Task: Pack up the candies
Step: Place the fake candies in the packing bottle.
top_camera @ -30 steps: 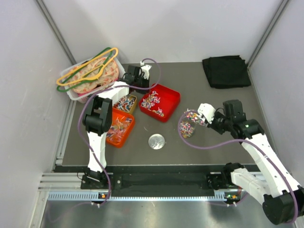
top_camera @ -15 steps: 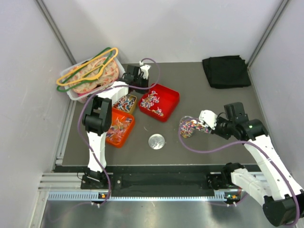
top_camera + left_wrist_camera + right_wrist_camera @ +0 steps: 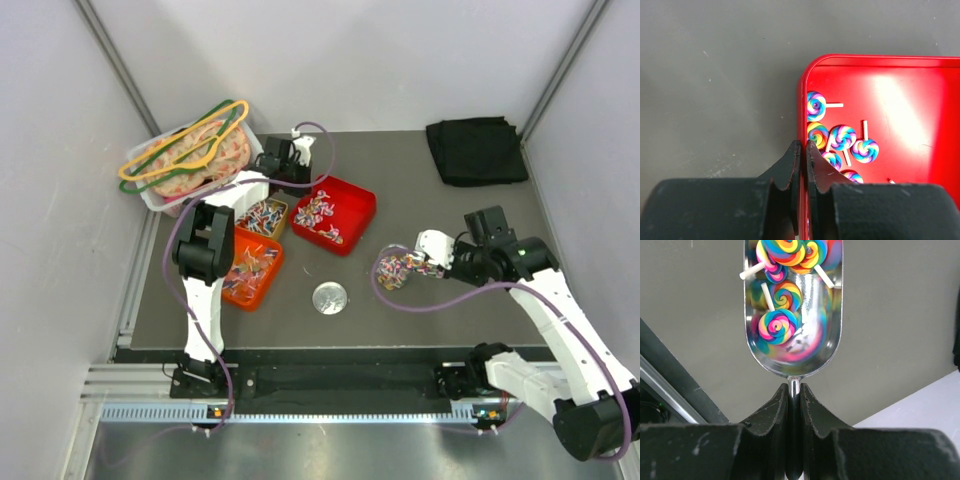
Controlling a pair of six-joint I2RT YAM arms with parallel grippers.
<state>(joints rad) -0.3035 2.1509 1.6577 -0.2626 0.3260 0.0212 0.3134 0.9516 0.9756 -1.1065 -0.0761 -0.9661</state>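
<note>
Candies point(image 3: 776, 325) riding in scoop point(image 3: 812, 347); right hand point(image 3: 794, 392) clenching handle, levelling out, load likely ready for pouring. Left hand point(image 3: 801, 152) pinching red tray point(image 3: 920, 60) rim.

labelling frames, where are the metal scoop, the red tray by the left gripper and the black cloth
metal scoop point(image 3: 812, 340), right wrist view, bare metal of its bowl
red tray point(image 3: 905, 125), left wrist view, bare floor
black cloth point(image 3: 476, 150), top external view, its middle
</note>
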